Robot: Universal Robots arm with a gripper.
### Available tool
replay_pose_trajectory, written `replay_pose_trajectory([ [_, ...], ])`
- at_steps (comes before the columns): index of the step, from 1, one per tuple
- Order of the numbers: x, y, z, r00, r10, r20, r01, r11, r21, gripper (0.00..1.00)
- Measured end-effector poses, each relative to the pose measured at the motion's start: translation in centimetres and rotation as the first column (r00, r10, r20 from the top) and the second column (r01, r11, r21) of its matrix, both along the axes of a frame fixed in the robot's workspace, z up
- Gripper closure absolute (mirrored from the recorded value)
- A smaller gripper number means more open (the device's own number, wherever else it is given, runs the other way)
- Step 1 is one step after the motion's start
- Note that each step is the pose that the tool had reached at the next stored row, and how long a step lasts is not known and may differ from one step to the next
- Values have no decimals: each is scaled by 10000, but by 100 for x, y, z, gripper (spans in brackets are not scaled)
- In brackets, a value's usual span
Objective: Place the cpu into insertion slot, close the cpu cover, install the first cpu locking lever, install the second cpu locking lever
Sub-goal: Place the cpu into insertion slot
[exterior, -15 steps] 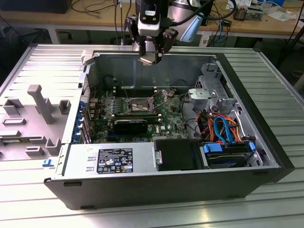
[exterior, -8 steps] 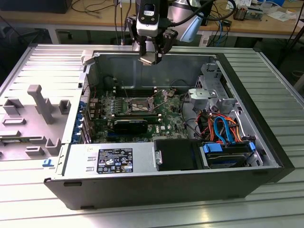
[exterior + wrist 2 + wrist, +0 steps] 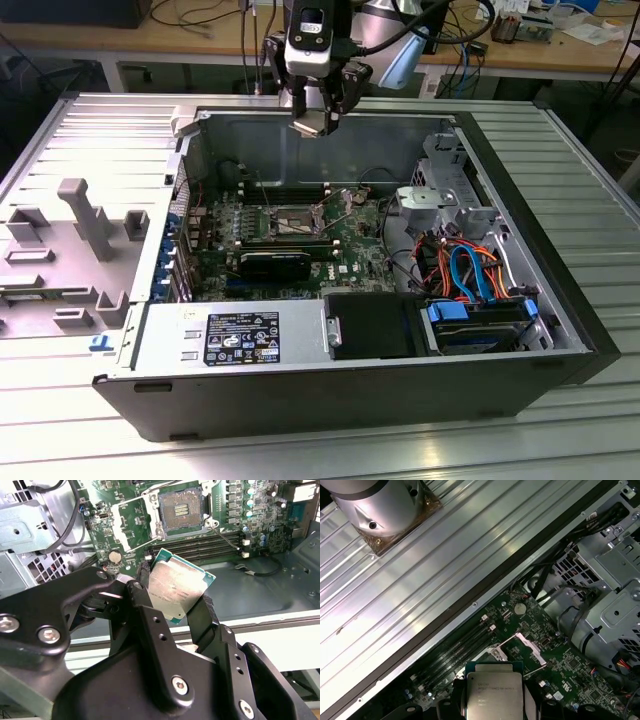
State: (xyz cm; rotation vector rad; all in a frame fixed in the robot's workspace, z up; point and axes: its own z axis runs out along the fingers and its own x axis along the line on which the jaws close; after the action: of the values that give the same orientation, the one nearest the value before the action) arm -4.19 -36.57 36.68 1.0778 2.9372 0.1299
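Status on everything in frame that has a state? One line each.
cpu, held in the claw, above the board, not seated.
claw, shut on the cpu.
socket, uncovered, empty, contacts bare.
cpu cover, swung open.
locking lever, unlatched, swung out.
computer case, side open.

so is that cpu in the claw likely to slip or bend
Probably stiff: the cpu looks flat though the claw pinches its edges. Its smooth metal top looks slick, and it sits tilted, so it could shift.
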Motion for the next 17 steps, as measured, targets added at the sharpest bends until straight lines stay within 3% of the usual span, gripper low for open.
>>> replay_pose_trajectory([
  [17,-19,0,0,10000,-35,0,35,10000,0,45],
])
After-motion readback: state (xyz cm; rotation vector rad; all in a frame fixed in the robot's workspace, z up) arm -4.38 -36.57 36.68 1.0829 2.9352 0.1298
